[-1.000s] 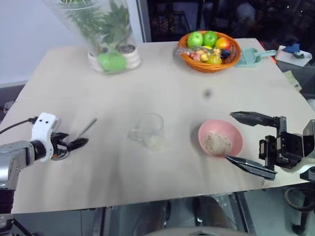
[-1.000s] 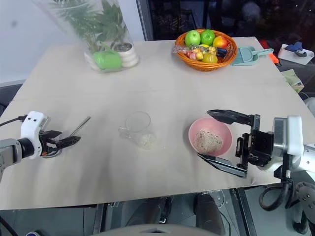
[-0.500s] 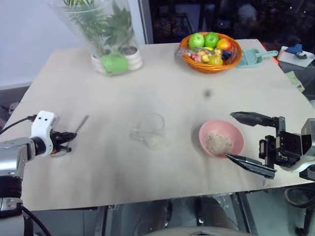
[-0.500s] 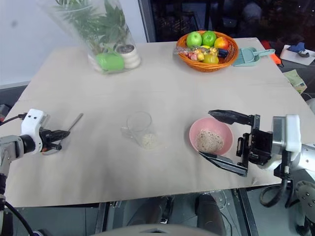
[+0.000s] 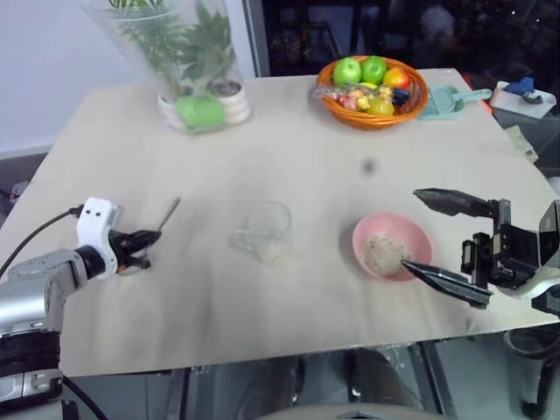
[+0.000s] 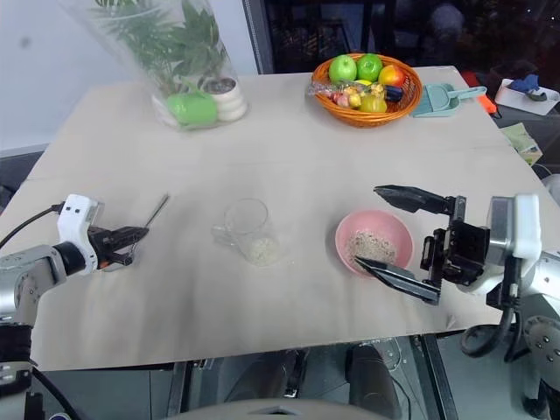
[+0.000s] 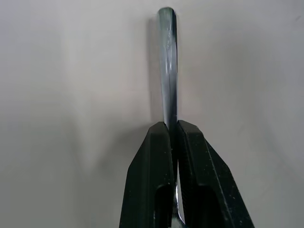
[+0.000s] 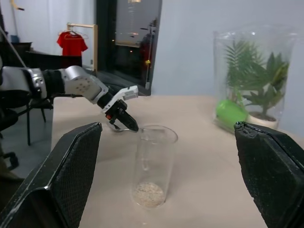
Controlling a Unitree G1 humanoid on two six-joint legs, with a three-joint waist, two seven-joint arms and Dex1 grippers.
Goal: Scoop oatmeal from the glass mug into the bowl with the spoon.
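Currently our left pincer (image 7: 173, 130) is clamped on the spoon (image 7: 167, 61), whose handle projects ahead of the fingertips. We judge it light, rigid and slippery. Our right pincer (image 6: 401, 236) gapes empty, flanking the pink bowl (image 6: 374, 244), the glass mug (image 6: 247, 229) beyond.

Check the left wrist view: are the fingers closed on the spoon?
Yes, both black fingers pinch the spoon handle between them.

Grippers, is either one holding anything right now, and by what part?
The left gripper is shut on the spoon, pinching its thin handle partway along, with the handle's end sticking out past the fingertips. The right gripper is open and holds nothing.
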